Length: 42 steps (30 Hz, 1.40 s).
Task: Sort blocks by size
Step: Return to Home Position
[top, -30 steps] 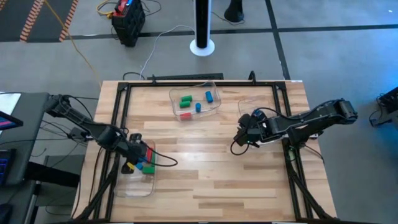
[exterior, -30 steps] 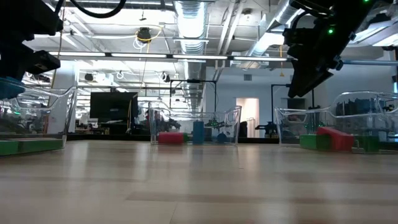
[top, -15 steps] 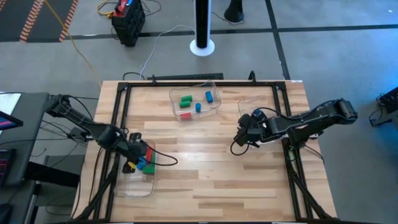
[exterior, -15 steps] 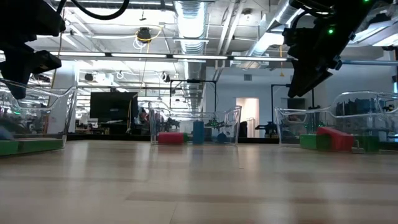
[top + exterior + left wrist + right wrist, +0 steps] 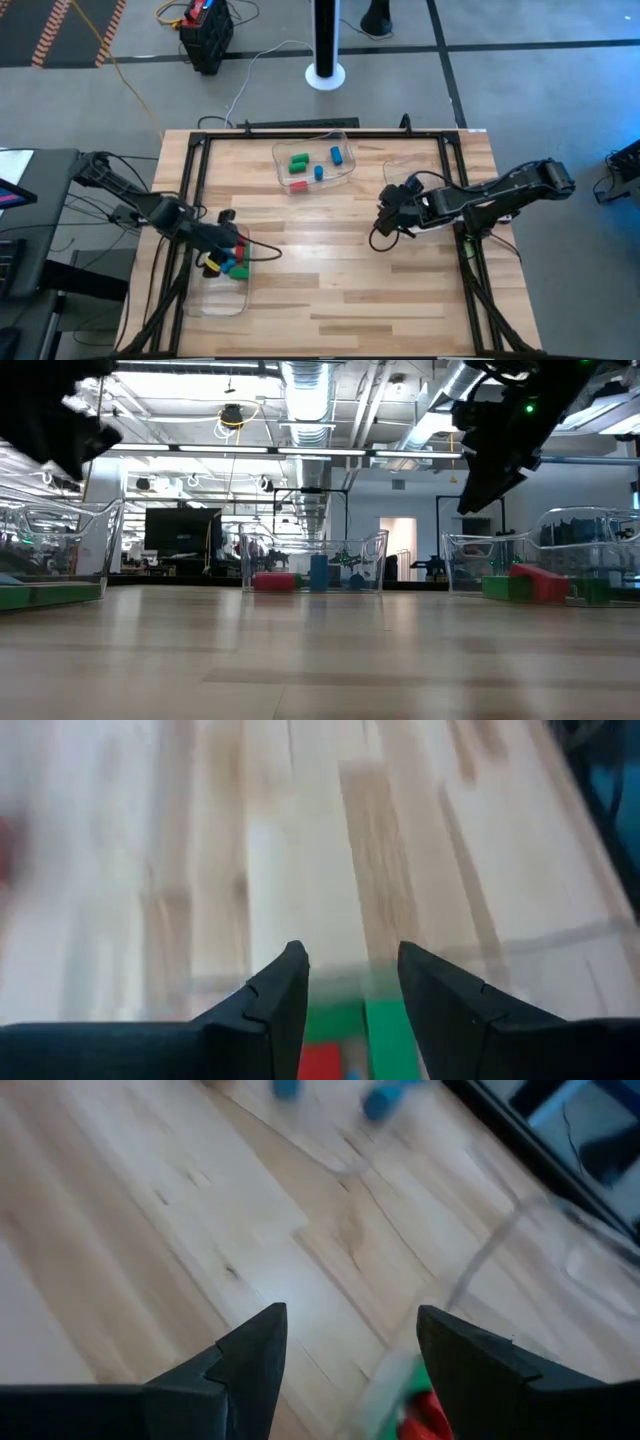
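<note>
Three clear trays hold the blocks. The left tray (image 5: 215,290) holds red, green and blue blocks (image 5: 236,264). My left gripper (image 5: 236,247) hovers open above them, and its wrist view shows a green block (image 5: 385,1020) below its empty fingers (image 5: 350,955). The far tray (image 5: 313,163) holds green, blue and red blocks (image 5: 298,160). The right tray (image 5: 545,560) holds a red block (image 5: 535,582) beside green ones. My right gripper (image 5: 382,220) hangs open and empty at that tray's left side.
A black metal frame (image 5: 196,150) runs along the table's left, far and right edges. Bare wood (image 5: 330,270) lies between the trays, across the middle and near part of the table. A cable (image 5: 265,255) loops beside the left tray.
A blue block that hung at my left gripper has dropped into the left tray and lies there now. My left gripper has risen above the tray and tipped its fingers upward. My right arm has stayed in place.
</note>
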### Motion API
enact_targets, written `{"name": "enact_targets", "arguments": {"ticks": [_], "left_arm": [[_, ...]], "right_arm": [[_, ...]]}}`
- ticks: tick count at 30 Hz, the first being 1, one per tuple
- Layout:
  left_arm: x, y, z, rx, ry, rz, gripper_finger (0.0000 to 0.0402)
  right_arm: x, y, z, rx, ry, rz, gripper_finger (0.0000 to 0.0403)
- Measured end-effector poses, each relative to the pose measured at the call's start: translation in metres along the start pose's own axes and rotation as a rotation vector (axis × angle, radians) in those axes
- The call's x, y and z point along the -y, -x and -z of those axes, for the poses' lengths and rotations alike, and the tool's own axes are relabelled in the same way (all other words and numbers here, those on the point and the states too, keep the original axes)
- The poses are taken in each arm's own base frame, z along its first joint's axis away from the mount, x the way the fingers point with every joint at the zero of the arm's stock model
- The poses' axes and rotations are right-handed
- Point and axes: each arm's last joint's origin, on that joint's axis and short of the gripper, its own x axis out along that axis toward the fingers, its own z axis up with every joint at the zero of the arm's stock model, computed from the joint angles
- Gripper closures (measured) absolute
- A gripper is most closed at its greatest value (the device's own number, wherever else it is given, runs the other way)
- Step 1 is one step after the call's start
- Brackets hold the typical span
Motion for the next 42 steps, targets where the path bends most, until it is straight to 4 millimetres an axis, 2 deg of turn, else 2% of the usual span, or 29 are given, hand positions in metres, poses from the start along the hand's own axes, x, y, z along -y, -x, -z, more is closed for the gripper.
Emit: {"name": "enact_targets", "arguments": {"ticks": [6, 11, 16, 22, 28, 32, 37, 42], "left_arm": [[-0.006, 0.019, -0.009, 0.214, -0.033, -0.092, 0.0250], [-0.011, 0.035, -0.013, 0.339, -0.049, -0.143, 0.0250], [-0.012, 0.047, -0.018, 0.447, -0.083, -0.131, 0.0250], [-0.012, 0.050, -0.019, 0.537, -0.132, -0.133, 0.0250], [-0.017, 0.044, -0.001, 0.635, -0.128, -0.135, 0.0250], [-0.021, 0.040, 0.012, 0.701, -0.099, -0.128, 0.0250], [-0.024, 0.035, 0.023, 0.743, -0.086, -0.122, 0.0250], [-0.024, 0.033, 0.024, 0.755, -0.108, -0.131, 0.0250]], "right_arm": [[-0.006, 0.016, -0.014, 0.162, 0.085, -0.111, 0.0148], [-0.004, 0.043, -0.022, 0.321, 0.155, -0.204, 0.0148], [0.001, 0.070, -0.022, 0.435, 0.232, -0.278, 0.0148], [0.010, 0.095, -0.017, 0.516, 0.291, -0.346, 0.0148], [0.024, 0.115, -0.011, 0.574, 0.324, -0.399, 0.0148], [0.037, 0.118, -0.002, 0.623, 0.298, -0.427, 0.0148], [0.053, 0.107, 0.021, 0.712, 0.198, -0.466, 0.0148], [0.055, 0.093, 0.041, 0.862, 0.114, -0.517, 0.0148]]}}
